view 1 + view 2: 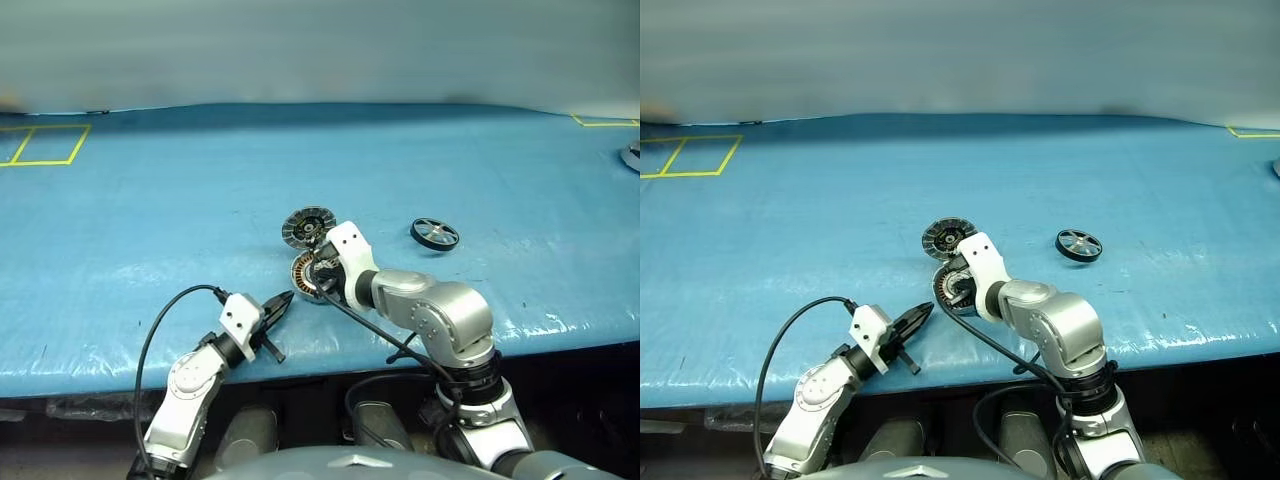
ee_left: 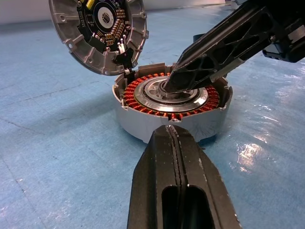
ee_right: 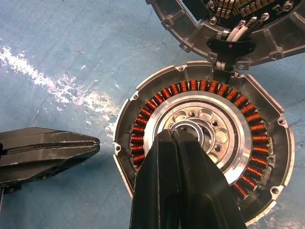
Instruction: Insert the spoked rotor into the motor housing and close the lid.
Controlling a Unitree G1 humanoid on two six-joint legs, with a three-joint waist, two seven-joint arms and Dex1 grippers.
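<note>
Right hand [image 3: 183, 138] tip over motor housing [image 3: 257, 143] centre; spoked rotor [image 1: 434, 234] apart.

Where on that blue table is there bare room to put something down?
Plenty: the stretch between the yellow tape squares and the motor housing, and the far side beyond the open lid. Crowded: around the housing, where both shut grippers, left and right, meet. The spoked rotor lies right.

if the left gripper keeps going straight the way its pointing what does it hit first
Most likely the outer wall of the motor housing, straight ahead of the shut left gripper; how much gap remains is unclear.
</note>
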